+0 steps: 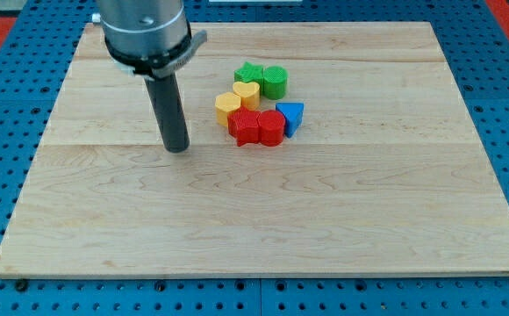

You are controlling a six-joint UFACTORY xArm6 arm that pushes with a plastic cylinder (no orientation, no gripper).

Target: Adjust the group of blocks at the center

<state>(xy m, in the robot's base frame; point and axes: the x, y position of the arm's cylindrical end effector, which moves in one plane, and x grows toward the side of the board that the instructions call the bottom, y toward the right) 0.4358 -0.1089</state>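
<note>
Blocks sit bunched near the bench (105,228) middle: green (261,79), yellow (237,99), red (257,127), blue (290,116). My tip (177,147), a bare rod holding nothing, waits apart at their left. Next, I think, slide right and nudge them.

Pale, smooth wooden board (263,219); matt dark rod (170,110); plastic-looking blocks; blue pegboard surround (500,53).

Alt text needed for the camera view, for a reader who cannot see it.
My tip rests on a wooden board, apart from and to the view's left of a tight cluster: two green blocks, two yellow blocks, two red blocks, one blue block.
</note>
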